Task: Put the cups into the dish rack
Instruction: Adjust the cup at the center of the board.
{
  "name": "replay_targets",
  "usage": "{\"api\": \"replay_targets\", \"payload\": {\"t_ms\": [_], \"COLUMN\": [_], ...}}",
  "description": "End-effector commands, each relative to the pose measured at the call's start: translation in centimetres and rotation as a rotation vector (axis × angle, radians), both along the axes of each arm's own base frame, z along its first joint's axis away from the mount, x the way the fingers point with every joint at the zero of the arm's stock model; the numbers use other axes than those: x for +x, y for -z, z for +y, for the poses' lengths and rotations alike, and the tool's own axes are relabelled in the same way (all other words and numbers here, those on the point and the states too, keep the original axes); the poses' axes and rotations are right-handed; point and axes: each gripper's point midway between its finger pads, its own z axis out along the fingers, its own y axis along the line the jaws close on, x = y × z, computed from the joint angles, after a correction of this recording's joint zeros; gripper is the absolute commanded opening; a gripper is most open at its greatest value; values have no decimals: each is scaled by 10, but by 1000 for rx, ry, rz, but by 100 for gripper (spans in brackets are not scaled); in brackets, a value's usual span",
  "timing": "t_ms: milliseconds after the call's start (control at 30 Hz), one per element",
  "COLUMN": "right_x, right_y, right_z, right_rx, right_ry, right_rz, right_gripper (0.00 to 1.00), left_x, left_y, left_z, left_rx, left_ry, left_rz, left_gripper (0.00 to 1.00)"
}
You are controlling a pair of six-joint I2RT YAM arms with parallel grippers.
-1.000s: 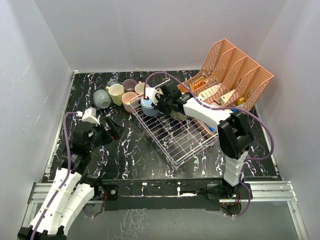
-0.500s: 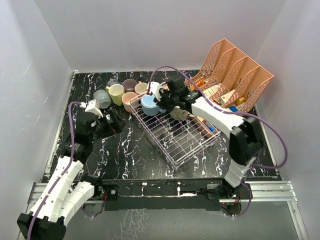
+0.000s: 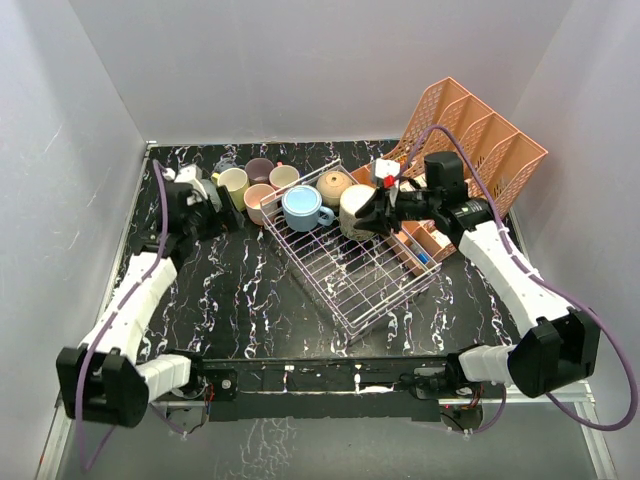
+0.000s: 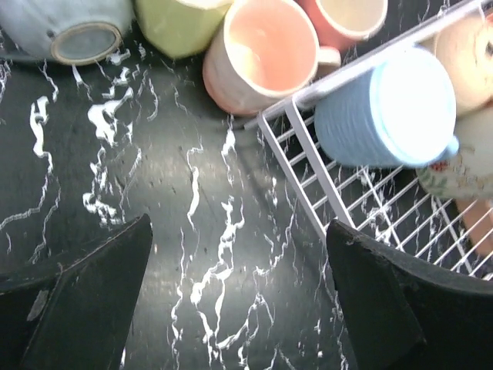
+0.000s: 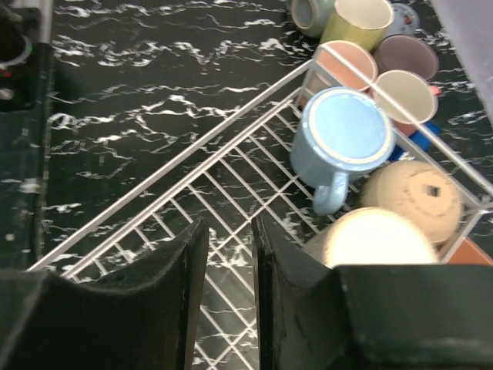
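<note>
Light blue cup [image 3: 302, 205] is sitting in the upper-left corner of the dish rack [image 3: 350, 275].
Right gripper [image 5: 229, 223] is hovering over the rack, jaws slightly parted and empty; left gripper [image 4: 239, 227] is hanging above the desk [image 3: 250, 300] beside the loose cups [image 3: 234, 186], jaws spread wide.

The cups [image 3: 302, 206] look like smooth glazed ceramic, the dish rack [image 3: 345, 270] shiny metal wire (silvery-white).
</note>
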Motion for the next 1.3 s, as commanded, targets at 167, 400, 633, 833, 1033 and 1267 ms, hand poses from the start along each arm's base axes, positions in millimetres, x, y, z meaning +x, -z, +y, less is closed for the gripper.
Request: {"api": "replay_targets", "payload": {"t_ms": [167, 400, 633, 833, 1033, 1267], "right_x": [-18, -22, -18, -18, -16, -12], "right_y": [-15, 2, 10, 14, 18, 25], "right_z": [-34, -41, -43, -43, -43, -43], "right_rx": [198, 198, 176, 173, 167, 161], "right_ry": [-58, -47, -24, -24, -22, -15], "right_rz": [26, 45, 45, 46, 55, 71], "right_gripper": [35, 36, 36, 36, 36, 35], "left_x": [95, 156, 186, 207, 227, 236], "left_y": [-44, -11, 33, 61, 71, 76], "left_z": [41, 96, 154, 163, 171, 155], "left_rx": [-336, -290, -352, -425, -422, -521], "left_ry": [-17, -124, -245, -262, -233, -112], "left_rz": [-132, -59, -23, 18, 28, 8], "left_gripper": [88, 79, 61, 60, 63, 65]}}
